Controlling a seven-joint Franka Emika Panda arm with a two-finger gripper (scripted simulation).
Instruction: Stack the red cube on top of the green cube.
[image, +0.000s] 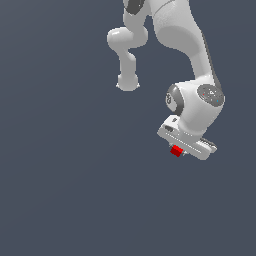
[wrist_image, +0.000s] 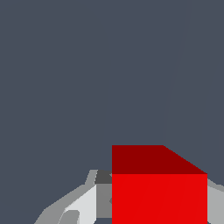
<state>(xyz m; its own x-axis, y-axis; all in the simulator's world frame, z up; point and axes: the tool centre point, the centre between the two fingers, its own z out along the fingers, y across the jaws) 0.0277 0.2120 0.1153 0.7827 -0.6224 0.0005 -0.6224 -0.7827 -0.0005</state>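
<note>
- The worktop (image: 65, 190) is a plain slate-grey surface that fills the background of both views, spreading out on every side of the claw.
- The white arm (image: 185, 45) comes down from the upper edge of the exterior view, bends at a rounded wrist joint and ends just above the claw.
- The claw (image: 179, 149) sits at the arm's lower end, a flat white bar tilted in the exterior view; it is clenched around the red cube.
- The red cube (image: 176, 150) is held between the claw's fingers (wrist_image: 81, 205), poking out just beneath the bar; in the wrist view it looms large with pale finger surfaces on both flanks.
</note>
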